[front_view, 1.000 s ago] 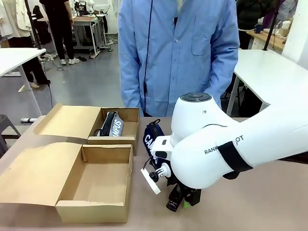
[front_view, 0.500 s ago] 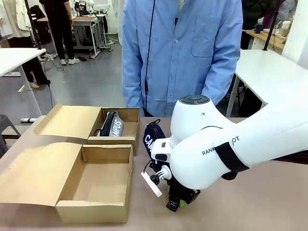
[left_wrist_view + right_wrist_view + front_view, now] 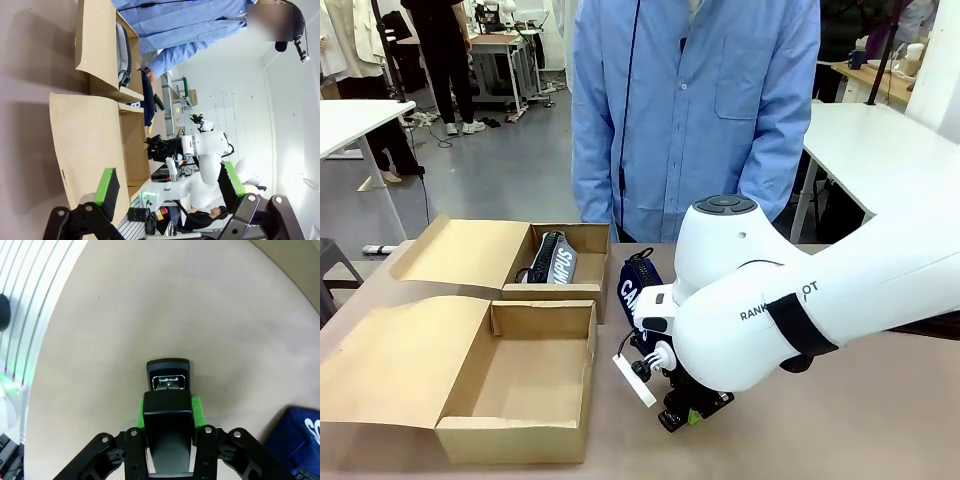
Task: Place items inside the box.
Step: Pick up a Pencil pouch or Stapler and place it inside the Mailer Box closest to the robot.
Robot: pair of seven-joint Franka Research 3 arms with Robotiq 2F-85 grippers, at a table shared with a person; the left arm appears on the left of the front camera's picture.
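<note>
Off to the left, the left hand [image 3: 167,186] hangs over the worktop [image 3: 30,75] with its fingers spread wide and nothing between them. The near box [image 3: 515,440] lies open and empty, flap folded out, ready for filling. The far box [image 3: 560,290] behind it already holds a grey zip pouch [image 3: 555,260]. A navy zip pouch [image 3: 632,285] waits just beside that box. Rightmost, the right hand [image 3: 688,412] is clamped on the black stapler [image 3: 168,372], low against the worktop, seemingly gripping it to carry to a box.
</note>
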